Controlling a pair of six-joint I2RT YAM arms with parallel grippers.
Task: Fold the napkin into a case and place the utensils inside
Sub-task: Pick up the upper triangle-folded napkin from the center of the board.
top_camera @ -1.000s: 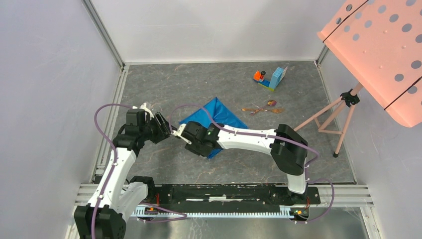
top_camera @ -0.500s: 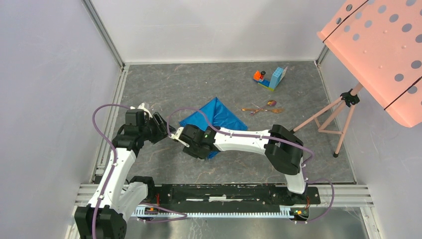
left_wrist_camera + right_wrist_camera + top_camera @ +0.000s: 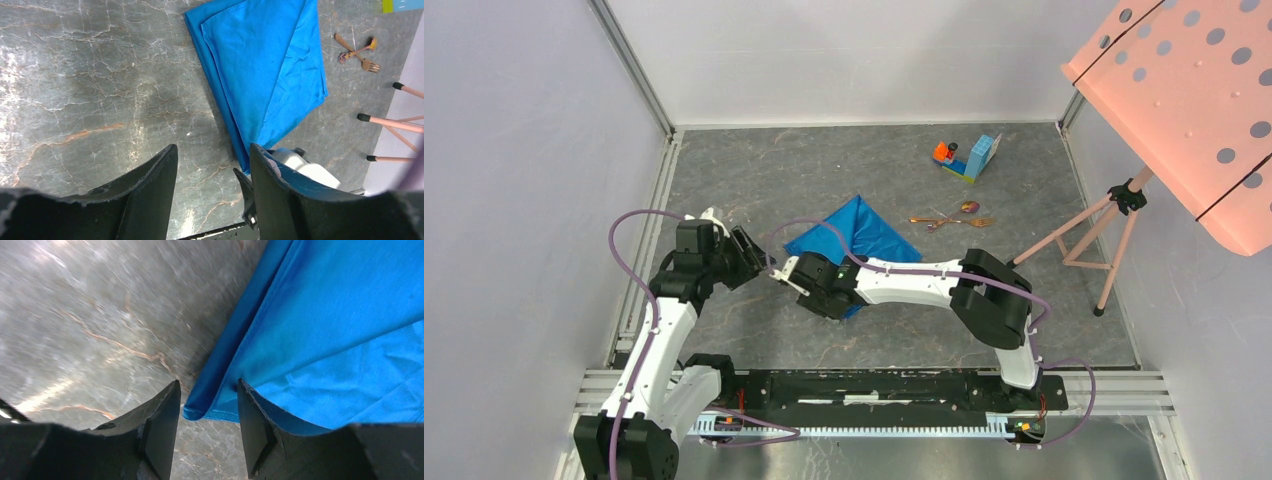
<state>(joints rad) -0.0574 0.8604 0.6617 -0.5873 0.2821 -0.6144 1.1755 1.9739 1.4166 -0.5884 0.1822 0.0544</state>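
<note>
Right arm's elbow pulled in slightly, left arm unchanged. I see right gripper jaws apart, straddling the folded napkin's near corner. Left gripper jaws apart over grey marbled table. Utensils lie apart from napkin. White walls around.

A robotics lab cell, from where I stand: 2 arms, the left arm and right arm, bolted by an aluminium rail, a grey marbled tabletop boxed by bare pale walls, and a perforated pink panel on a tripod (nothing homely).
</note>
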